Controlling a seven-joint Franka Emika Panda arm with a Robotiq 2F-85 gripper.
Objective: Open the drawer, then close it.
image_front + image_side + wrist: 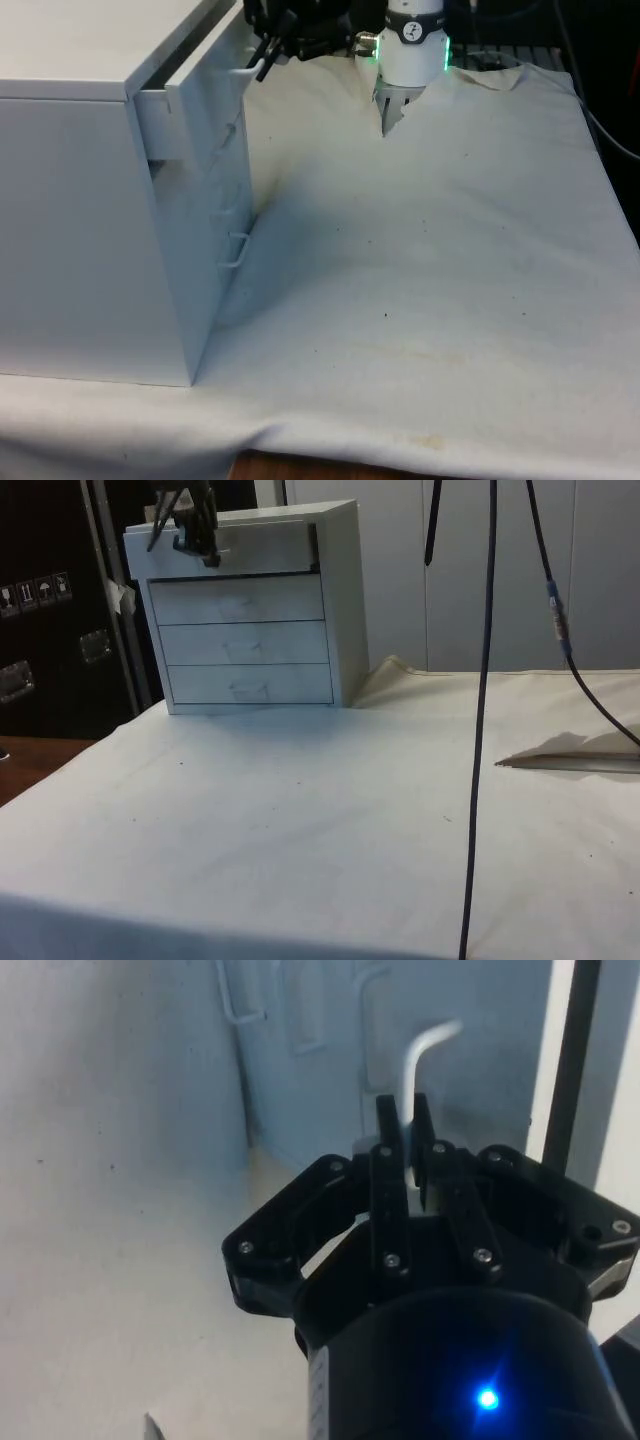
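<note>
Claw (pixel 405 1125) clamped on top drawer handle (pixel 420 1055). Top drawer (pixel 235 550) pulled partly out of white chest (pixel 90 200) standing at desk (pixel 420 300) corner.

I see soft, even light, the chest (pixel 120 200) shadowing the cloth (pixel 430 280) beside it, and the handle (pixel 420 1050) glaring.
</note>
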